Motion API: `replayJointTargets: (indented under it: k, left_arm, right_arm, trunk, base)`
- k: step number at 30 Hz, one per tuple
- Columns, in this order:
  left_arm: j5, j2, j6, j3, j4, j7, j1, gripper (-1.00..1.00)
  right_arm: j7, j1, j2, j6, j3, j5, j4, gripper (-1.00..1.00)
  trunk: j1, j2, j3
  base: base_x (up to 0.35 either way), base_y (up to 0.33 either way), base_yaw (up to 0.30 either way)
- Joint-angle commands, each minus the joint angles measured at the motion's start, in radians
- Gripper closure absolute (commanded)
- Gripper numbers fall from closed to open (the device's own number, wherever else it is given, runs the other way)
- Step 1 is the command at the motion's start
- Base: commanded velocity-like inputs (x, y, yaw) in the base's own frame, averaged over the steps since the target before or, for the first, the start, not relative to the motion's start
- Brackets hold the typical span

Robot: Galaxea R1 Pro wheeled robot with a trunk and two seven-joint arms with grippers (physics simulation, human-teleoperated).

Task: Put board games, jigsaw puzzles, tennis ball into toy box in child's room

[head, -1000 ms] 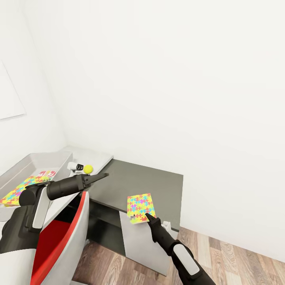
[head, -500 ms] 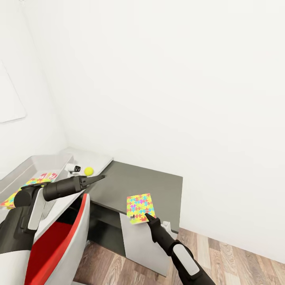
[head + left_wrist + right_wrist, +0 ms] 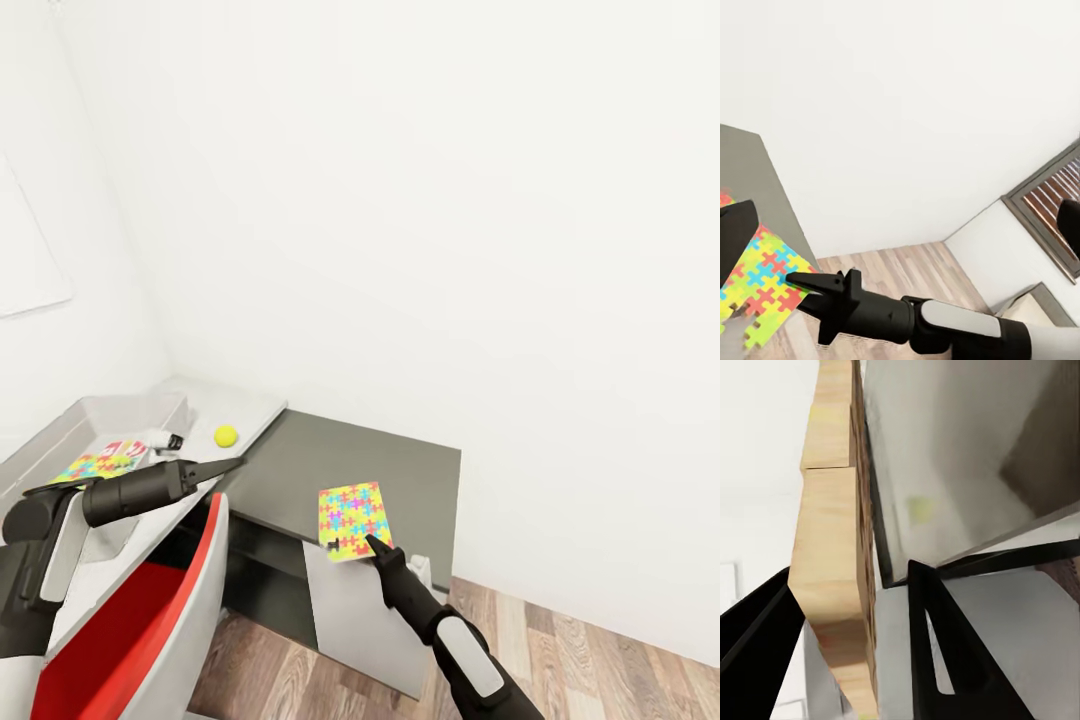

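2 jigsaw puzzles (image 3: 354,520) (image 3: 92,466), 1 tennis ball (image 3: 226,435), 1 toy box (image 3: 75,420), 1 red chair (image 3: 150,620).

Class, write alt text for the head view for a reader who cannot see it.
The right gripper grips a multicoloured jigsaw puzzle over the dark grey cabinet. On the pale table lie a tennis ball and a grey toy box.

At the lower left of the head view sits the toy box (image 3: 60,432) on the table (image 3: 255,405), with a jigsaw puzzle (image 3: 85,467) and a board game (image 3: 125,452) lying in it. The tennis ball (image 3: 226,435) rests on the table just right of the box. Right of that runs the lower cabinet (image 3: 400,470); a second jigsaw puzzle (image 3: 354,520) stands at its front edge, at the tip of my right gripper (image 3: 376,546). My left gripper (image 3: 222,466) lies between box and cabinet, above the chair (image 3: 150,610).
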Motion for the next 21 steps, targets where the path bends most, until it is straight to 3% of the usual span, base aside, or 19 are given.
replayJointTargets:
  k: [1,14,21]
  left_arm:
    - [0.003,0.006,0.008,0.001,0.0,-0.002,0.0,-1.0]
    - [0.005,0.019,0.008,0.003,-0.001,-0.003,0.0,-1.0]
    - [0.004,0.02,0.008,0.003,-0.001,-0.003,0.0,-1.0]
  right_arm:
    - [0.011,-0.001,0.0,0.004,0.001,-0.008,-0.001,1.0]
    - [0.024,-0.001,-0.002,0.007,0.001,-0.006,-0.031,1.0]
    - [-0.007,0.0,-0.065,0.124,-0.006,-0.008,-0.113,1.0]
  trunk:
    - [-0.004,0.007,0.002]
    - [-0.054,0.098,0.043]
    - [-0.081,0.147,0.065]
  base:
    - [0.0,0.0,0.0]
    - [0.0,0.0,0.0]
    - [0.0,0.0,0.0]
